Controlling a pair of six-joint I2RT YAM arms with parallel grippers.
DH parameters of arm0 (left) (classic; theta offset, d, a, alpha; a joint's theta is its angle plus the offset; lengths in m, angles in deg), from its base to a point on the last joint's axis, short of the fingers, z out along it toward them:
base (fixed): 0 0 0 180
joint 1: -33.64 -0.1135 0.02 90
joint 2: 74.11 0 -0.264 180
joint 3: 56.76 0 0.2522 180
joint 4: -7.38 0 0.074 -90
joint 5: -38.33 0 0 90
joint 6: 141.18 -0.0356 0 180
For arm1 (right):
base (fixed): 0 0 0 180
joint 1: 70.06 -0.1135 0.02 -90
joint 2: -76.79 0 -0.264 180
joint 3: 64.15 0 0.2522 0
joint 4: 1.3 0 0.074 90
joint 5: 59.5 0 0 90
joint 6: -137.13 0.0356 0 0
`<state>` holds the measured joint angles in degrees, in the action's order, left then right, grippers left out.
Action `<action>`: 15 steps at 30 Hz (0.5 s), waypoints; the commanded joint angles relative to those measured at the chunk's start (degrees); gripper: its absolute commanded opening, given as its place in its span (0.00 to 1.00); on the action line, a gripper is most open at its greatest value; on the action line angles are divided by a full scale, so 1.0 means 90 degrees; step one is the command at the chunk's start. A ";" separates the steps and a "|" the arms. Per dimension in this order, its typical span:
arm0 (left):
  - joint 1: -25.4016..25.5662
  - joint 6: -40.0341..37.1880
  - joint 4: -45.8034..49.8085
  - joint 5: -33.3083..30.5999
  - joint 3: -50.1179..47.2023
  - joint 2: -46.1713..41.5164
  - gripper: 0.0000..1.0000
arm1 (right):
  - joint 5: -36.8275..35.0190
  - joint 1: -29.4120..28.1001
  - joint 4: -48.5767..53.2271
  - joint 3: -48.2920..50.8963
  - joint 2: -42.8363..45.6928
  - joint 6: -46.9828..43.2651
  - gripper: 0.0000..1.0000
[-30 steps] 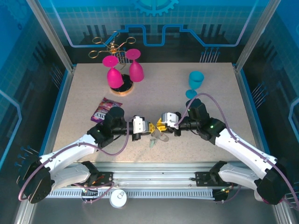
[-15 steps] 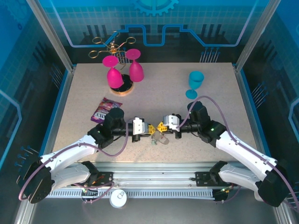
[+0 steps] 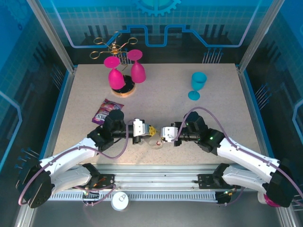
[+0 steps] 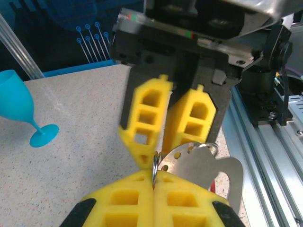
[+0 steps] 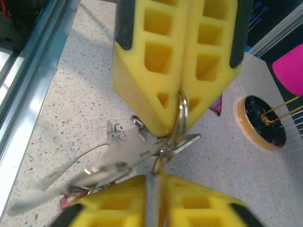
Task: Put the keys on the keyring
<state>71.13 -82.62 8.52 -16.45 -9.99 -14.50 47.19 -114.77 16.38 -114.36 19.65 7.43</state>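
The two arms meet tip to tip well above the table (image 3: 213, 113), at about 6 o'clock from its middle. The left gripper (image 3: 153, 132) points toward 3 o'clock and the right gripper (image 3: 160, 135) toward 9 o'clock, their yellow tips almost touching.

The left gripper's jaws are pressed together on the keyring (image 5: 182, 109) — a thin metal loop that stands edge-on between the foam pads in both wrist views. A cluster hangs from the loop: a flat metal plate (image 4: 204, 165) with small holes, a few smaller metal bits (image 5: 124, 131), and a red tag (image 5: 66, 201). Which of these pieces are the keys I cannot tell, as the cluster is partly blurred.

The right gripper faces the loop from the other side. Its jaws stand only a sliver apart with a thin strip of metal running between them — whether they pinch it or merely flank it cannot be told.

From the meeting point, a teal goblet (image 3: 198, 85) stands upright at 1 o'clock, well apart. Two pink glasses (image 3: 125, 71) sit at a round stand at 11 o'clock. A snack packet (image 3: 106, 111) lies at 10 o'clock, just beyond the left arm's wrist.
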 commanded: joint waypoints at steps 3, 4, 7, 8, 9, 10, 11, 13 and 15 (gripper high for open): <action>-0.0063 -0.0012 -0.0413 0.0468 0.0052 -0.0025 0.00 | 0.0797 0.0521 -0.0649 0.0236 0.0488 0.0636 0.33; -0.0067 -0.0055 -0.0367 0.0497 0.0057 -0.0014 0.00 | 0.0959 0.0627 -0.0670 0.0229 0.0561 0.0716 0.35; -0.0068 -0.0146 -0.0283 0.0557 0.0072 0.0031 0.00 | 0.1464 0.0800 -0.0559 0.0156 0.0680 0.0856 0.36; -0.0065 -0.0159 -0.0283 0.0558 0.0072 0.0051 0.00 | 0.1624 0.0826 -0.0501 0.0135 0.0676 0.0889 0.36; -0.0068 -0.0173 -0.0272 0.0569 0.0082 0.0063 0.00 | 0.1776 0.0831 -0.0435 0.0088 0.0649 0.0902 0.36; -0.0071 -0.0187 -0.0277 0.0576 0.0091 0.0073 0.00 | 0.1887 0.0829 -0.0382 0.0049 0.0611 0.0912 0.35; -0.0066 -0.0197 -0.0277 0.0578 0.0101 0.0092 0.00 | 0.1985 0.0827 -0.0368 0.0017 0.0558 0.0948 0.35; -0.0067 -0.0207 -0.0272 0.0596 0.0122 0.0112 0.00 | 0.2102 0.0818 -0.0405 -0.0032 0.0451 0.1008 0.33; -0.0070 -0.0208 -0.0277 0.0607 0.0140 0.0132 0.00 | 0.2247 0.0808 -0.0449 -0.0081 0.0329 0.1049 0.32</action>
<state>70.92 -83.08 7.77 -13.67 -10.01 -13.60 62.47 -107.86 12.95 -113.07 23.78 14.97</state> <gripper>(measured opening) 0.048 0.325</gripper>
